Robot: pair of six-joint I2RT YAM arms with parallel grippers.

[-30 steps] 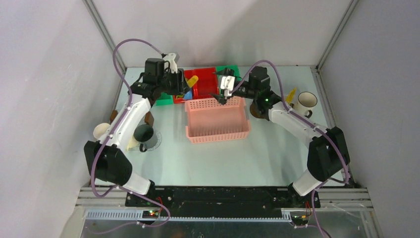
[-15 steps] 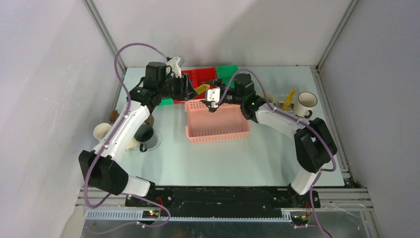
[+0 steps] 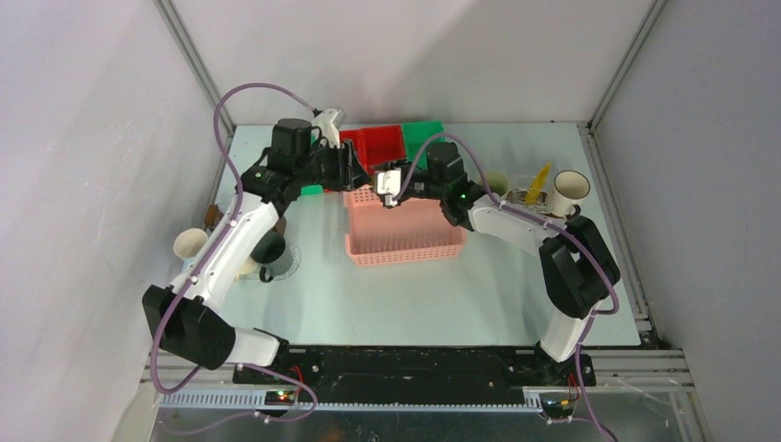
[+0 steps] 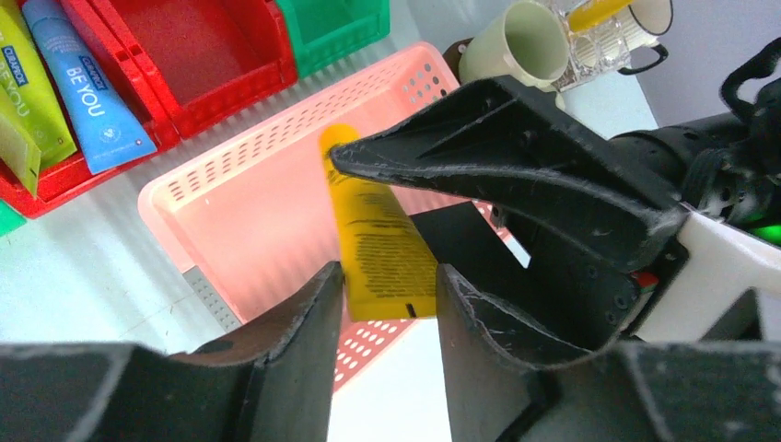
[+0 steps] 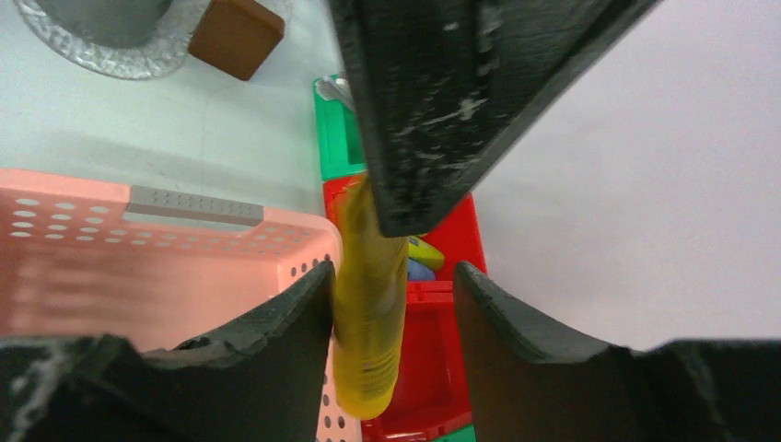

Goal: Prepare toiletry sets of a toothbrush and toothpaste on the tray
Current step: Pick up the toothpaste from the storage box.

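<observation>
Tube (image 4: 378, 239) above basket (image 4: 267, 212), bins (image 4: 184, 55) behind it

This is a robotics lab cell. Plain white panels (image 3: 396, 55) in aluminium framing (image 3: 189, 55) enclose a pale table (image 3: 414, 304). Cabled robot arms (image 3: 230, 239) stand bolted to its near edge.

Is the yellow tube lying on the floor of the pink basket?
No, the left tool clamps the yellow tube in the air over the pink basket.
</observation>
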